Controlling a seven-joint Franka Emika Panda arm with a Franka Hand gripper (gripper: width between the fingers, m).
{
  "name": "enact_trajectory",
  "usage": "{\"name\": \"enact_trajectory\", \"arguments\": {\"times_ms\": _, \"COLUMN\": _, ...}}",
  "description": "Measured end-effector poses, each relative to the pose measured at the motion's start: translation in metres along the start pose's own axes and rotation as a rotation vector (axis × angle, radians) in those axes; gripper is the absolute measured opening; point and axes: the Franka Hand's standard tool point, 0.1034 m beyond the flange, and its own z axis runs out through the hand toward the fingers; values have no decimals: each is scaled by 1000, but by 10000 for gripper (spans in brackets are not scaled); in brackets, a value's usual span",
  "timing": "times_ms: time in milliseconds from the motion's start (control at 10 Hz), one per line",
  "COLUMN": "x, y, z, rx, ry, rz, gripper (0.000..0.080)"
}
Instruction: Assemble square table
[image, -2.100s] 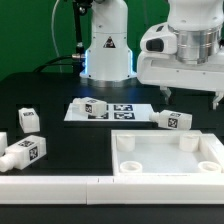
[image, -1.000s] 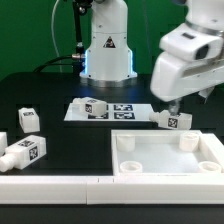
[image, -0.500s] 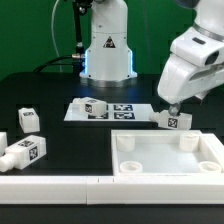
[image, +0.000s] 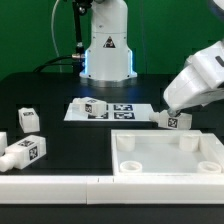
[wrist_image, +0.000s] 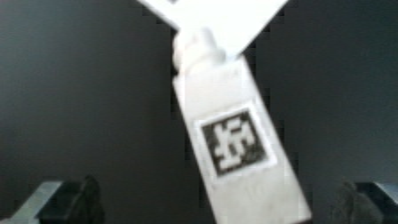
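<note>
The white square panel (image: 166, 170), with a raised rim and round corner sockets, lies at the front on the exterior view's right. A white tagged leg (image: 172, 120) lies on the black table just behind it. My gripper (image: 167, 107) hangs tilted right above that leg. In the wrist view the leg (wrist_image: 222, 125) lies lengthwise between my fingers (wrist_image: 68, 200), and my gripper (wrist_image: 221, 205) is open around it without touching. Another leg (image: 93, 107) rests on the marker board (image: 125, 110). Two more legs (image: 28, 120) (image: 25, 152) lie at the exterior view's left.
A long white rail (image: 50, 186) runs along the front edge left of the panel. The robot's white base (image: 107, 50) stands at the back centre. A small white piece (image: 3, 138) shows at the left edge.
My gripper has turned and tilted over. The gripper has come down close above the leg behind the panel. No part has moved.
</note>
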Motion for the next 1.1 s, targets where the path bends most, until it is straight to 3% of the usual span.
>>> {"name": "enact_trajectory", "arguments": {"times_ms": 200, "x": 1, "y": 0, "z": 3, "rx": 6, "ry": -109, "rz": 1, "gripper": 649}}
{"name": "enact_trajectory", "arguments": {"times_ms": 300, "x": -4, "y": -5, "z": 5, "rx": -12, "ry": -217, "rz": -18, "gripper": 649}}
{"name": "enact_trajectory", "arguments": {"times_ms": 400, "x": 0, "y": -12, "z": 5, "rx": -46, "ry": -301, "rz": -51, "gripper": 649}}
{"name": "enact_trajectory", "arguments": {"times_ms": 500, "x": 8, "y": -16, "z": 5, "rx": -57, "ry": -306, "rz": -75, "gripper": 649}}
{"name": "enact_trajectory", "arguments": {"times_ms": 900, "x": 6, "y": -12, "z": 7, "rx": -49, "ry": -308, "rz": -63, "gripper": 649}}
{"name": "enact_trajectory", "arguments": {"times_ms": 1100, "x": 7, "y": -9, "z": 16, "rx": -41, "ry": -311, "rz": -63, "gripper": 649}}
